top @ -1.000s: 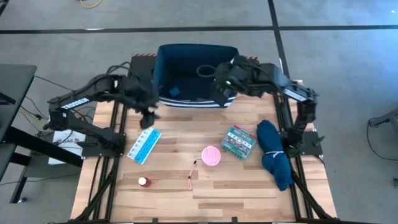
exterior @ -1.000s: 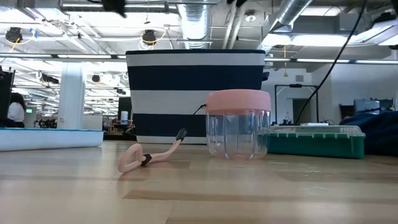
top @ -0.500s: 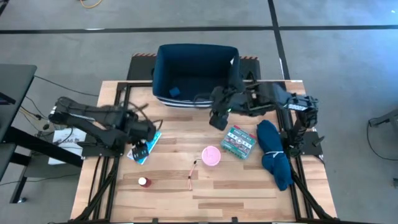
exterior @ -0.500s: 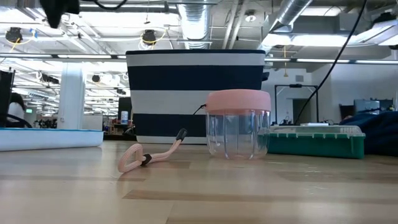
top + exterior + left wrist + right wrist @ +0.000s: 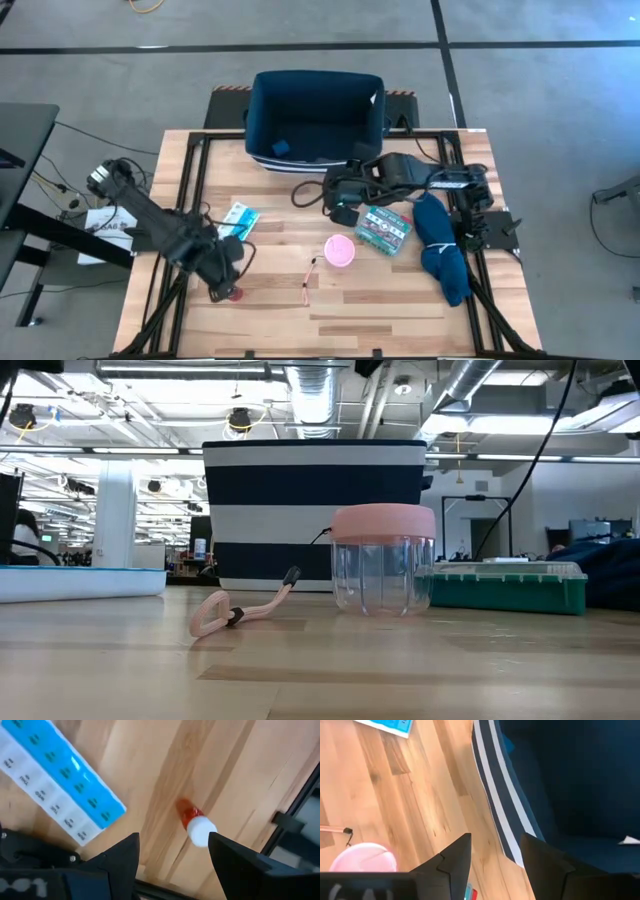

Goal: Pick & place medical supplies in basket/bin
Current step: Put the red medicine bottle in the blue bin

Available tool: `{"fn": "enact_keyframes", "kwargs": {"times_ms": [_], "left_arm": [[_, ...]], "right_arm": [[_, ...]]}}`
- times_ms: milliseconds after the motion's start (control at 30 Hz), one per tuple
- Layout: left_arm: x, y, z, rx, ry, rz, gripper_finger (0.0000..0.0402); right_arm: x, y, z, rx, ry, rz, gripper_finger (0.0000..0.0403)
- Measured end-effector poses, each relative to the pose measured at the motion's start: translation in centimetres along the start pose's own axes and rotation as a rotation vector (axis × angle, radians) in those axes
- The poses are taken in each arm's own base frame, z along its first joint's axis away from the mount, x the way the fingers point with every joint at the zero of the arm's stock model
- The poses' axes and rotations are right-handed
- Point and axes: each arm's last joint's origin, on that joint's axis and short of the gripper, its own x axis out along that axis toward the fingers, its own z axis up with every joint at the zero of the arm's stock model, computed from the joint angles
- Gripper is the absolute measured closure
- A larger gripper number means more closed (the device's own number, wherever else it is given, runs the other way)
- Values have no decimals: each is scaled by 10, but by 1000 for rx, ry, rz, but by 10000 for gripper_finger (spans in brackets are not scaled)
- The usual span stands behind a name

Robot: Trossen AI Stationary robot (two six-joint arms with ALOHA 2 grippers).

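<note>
The left gripper (image 5: pixel 172 852) is hanging low over the small red-white bottle (image 5: pixel 196 824), its fingers spread wide and holding nothing, the light-blue pill organiser (image 5: pixel 238 219) lying just beside it. The right gripper (image 5: pixel 492 852) is hovering empty, fingers apart, between the striped navy bin (image 5: pixel 318 112) and the green first-aid box (image 5: pixel 384 227) (a blue cube (image 5: pixel 281 147) is sitting inside the bin). The pink-lidded clear cup (image 5: pixel 383 560) is standing upright near a pink cord (image 5: pixel 240 611).
</note>
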Motion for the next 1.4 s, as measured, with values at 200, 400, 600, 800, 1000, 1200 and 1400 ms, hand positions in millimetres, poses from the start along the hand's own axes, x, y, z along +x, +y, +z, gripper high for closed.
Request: {"fn": "enact_keyframes", "kwargs": {"times_ms": [200,400,600,800,1000,1200,1400], "left_arm": [[22,-25,-14,99,39,48,178],[45,-44,-18,168,44,110,178],[58,-49,-18,235,79,162,178],[59,-49,-17,244,70,164,178],[58,-48,-18,255,80,170,178],[47,-49,-17,256,94,199,178],[41,-53,-15,243,71,163,178]], "right_arm": [[9,-2,2,2,27,-11,239],[13,-9,3,19,34,-19,241],[15,-12,3,26,37,-23,241],[15,-13,4,29,39,-25,241],[15,-13,4,28,39,-25,243],[15,-13,3,3,39,-24,241],[15,-13,3,3,39,-24,243]]}}
